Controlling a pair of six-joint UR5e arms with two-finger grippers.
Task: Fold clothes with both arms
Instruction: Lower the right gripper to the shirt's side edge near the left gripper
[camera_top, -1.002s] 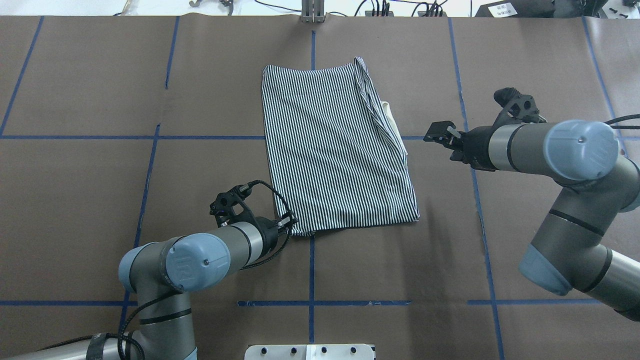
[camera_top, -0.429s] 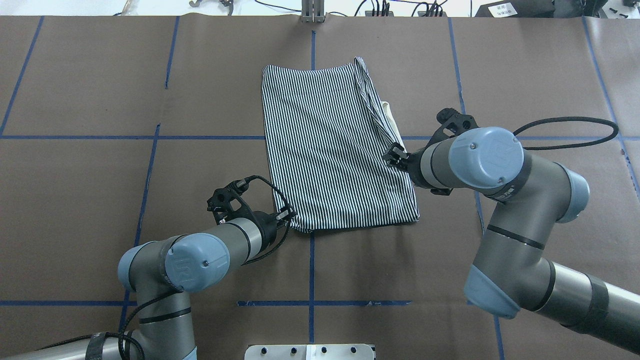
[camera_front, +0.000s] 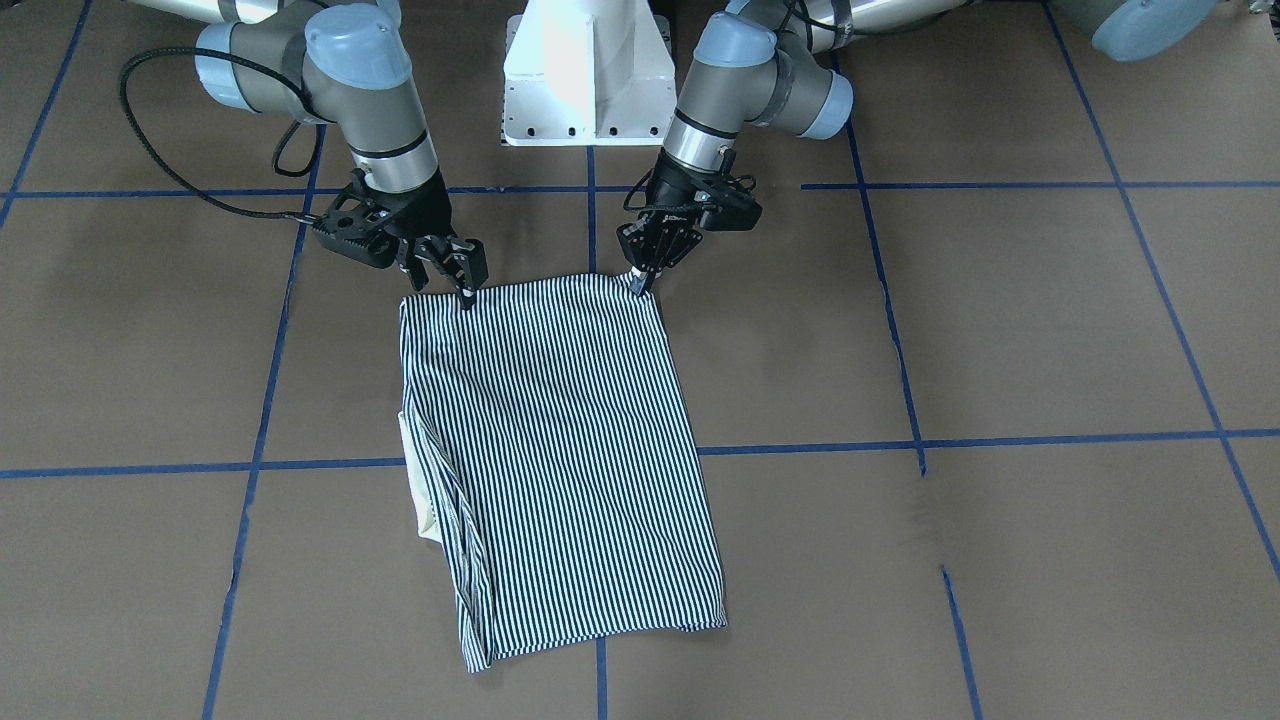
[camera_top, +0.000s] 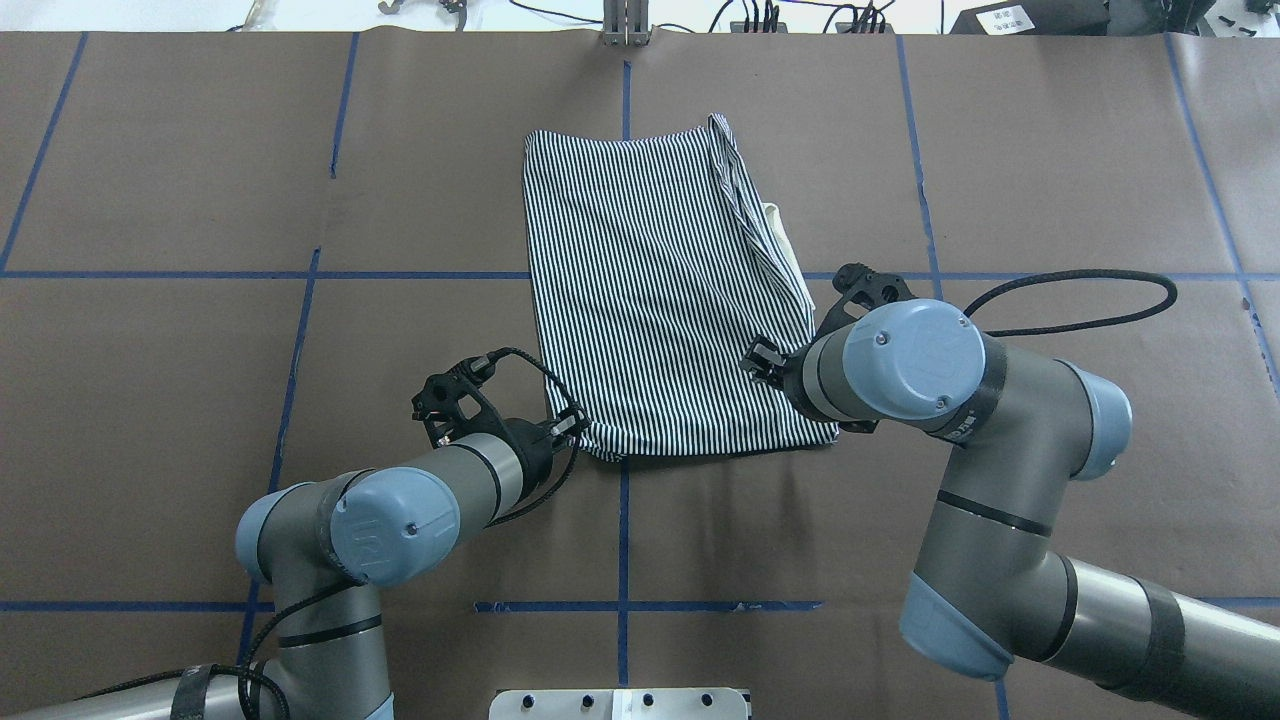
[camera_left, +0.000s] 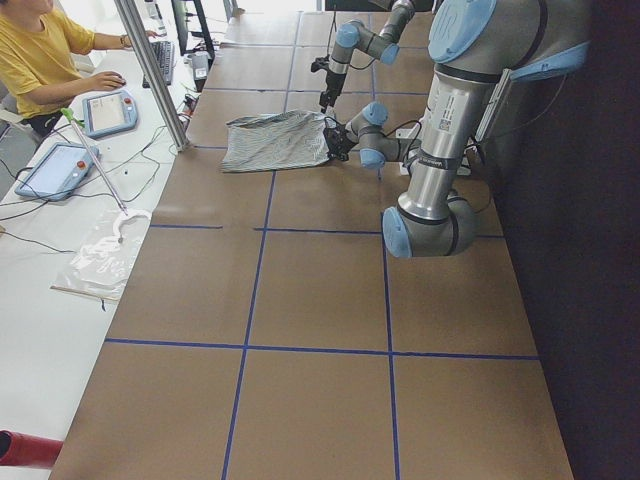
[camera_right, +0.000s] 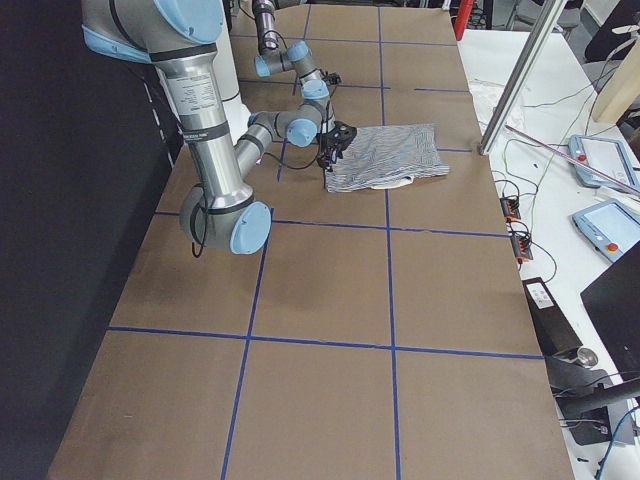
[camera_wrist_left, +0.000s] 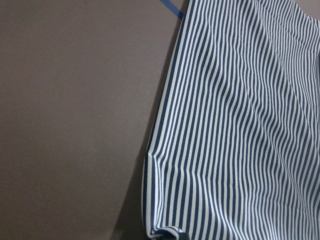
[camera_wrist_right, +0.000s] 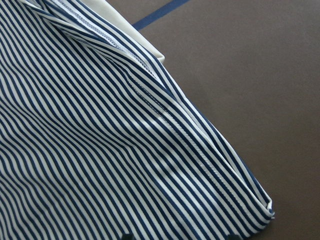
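The striped polo shirt (camera_top: 670, 290) lies folded lengthwise on the brown table, its cream collar (camera_top: 785, 240) peeking out at the right edge. My left gripper (camera_top: 572, 428) is shut on the shirt's near left corner, which bunches at the bottom of the left wrist view (camera_wrist_left: 160, 230). In the front-facing view its fingertips (camera_front: 638, 285) meet on that corner. My right gripper (camera_front: 462, 285) hangs open over the near right corner, and the right wrist view shows striped cloth (camera_wrist_right: 100, 150) just below it. From overhead the right arm hides most of that gripper.
The white pedestal base (camera_front: 585, 70) stands between the arms. A black cable (camera_top: 1080, 300) loops off the right arm. Blue tape lines (camera_top: 624, 540) cross the table. A person in yellow (camera_left: 40, 60) sits at a desk beyond the far edge, with teach pendants (camera_right: 600, 160) nearby.
The right arm swung in from the right side to the shirt's near right corner. The left gripper shifted slightly back and left, drawing its corner with it.
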